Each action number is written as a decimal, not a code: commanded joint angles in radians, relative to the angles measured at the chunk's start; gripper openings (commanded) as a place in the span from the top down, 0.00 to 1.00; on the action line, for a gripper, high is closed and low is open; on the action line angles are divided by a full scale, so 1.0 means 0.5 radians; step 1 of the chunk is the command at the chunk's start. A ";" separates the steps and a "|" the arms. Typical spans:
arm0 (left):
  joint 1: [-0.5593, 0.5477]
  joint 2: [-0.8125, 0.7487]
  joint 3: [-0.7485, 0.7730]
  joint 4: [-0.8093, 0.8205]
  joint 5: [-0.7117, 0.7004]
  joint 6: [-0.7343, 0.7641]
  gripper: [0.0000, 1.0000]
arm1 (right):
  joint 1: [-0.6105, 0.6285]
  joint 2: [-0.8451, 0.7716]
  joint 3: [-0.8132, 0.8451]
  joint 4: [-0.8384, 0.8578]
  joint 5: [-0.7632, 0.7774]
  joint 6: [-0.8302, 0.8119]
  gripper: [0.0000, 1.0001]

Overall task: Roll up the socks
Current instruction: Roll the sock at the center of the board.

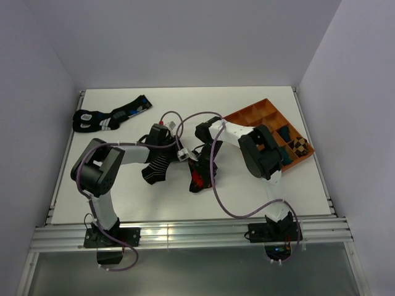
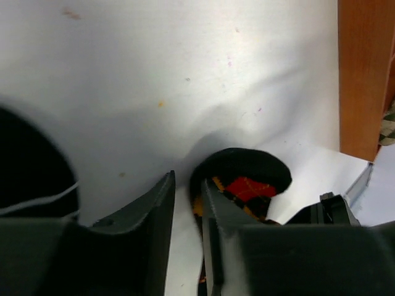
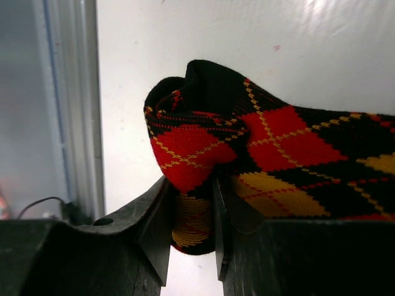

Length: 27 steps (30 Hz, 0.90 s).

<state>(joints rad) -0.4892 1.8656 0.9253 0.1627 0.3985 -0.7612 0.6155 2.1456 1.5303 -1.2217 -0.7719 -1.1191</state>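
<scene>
- Currently, the right claw [image 3: 191, 185] is clenched on a bunched fold of the argyle sock [image 3: 271, 142]. The rest of that sock trails off to the claw's right, lying on the table [image 3: 203, 37].
- The left claw [image 2: 187, 180] has its fingers drawn nearly together, with a thin strip of bare table showing between them. Whether they nip the sock's edge, I cannot tell.
- The argyle sock's rounded black end sits just beyond the left claw's right finger, touching it or nearly so.
- The striped ankle sock [image 1: 157, 166] lies flat just beside the left claw, on the side away from the right claw.
- An orange divided tray [image 1: 247, 113] stands beyond the right claw, behind its arm.
- One tray compartment holds dark teal items [image 1: 284, 132].
- A compartment at the tray's outer end holds a brown-checked bundle [image 1: 300, 146].
- The arm hides part of the tray.
- A pair of black socks with blue and white marks [image 1: 108, 117] lies well apart from both claws, past the left one.
</scene>
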 commanded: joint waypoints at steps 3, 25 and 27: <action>0.012 -0.172 -0.194 0.021 -0.334 0.022 0.62 | 0.008 0.142 0.072 -0.244 0.086 0.084 0.80; -0.657 -0.909 -1.086 0.996 -0.662 0.138 0.58 | -0.059 0.311 0.280 -0.425 -0.015 0.090 0.80; -0.706 -0.927 -1.123 1.061 -0.680 0.145 0.58 | -0.065 0.320 0.293 -0.434 -0.021 0.088 0.80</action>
<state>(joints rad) -0.8158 1.4387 0.3820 0.5396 0.0811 -0.7460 0.5900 2.2818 1.6455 -1.4036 -0.8169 -1.0626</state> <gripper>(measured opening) 0.421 0.337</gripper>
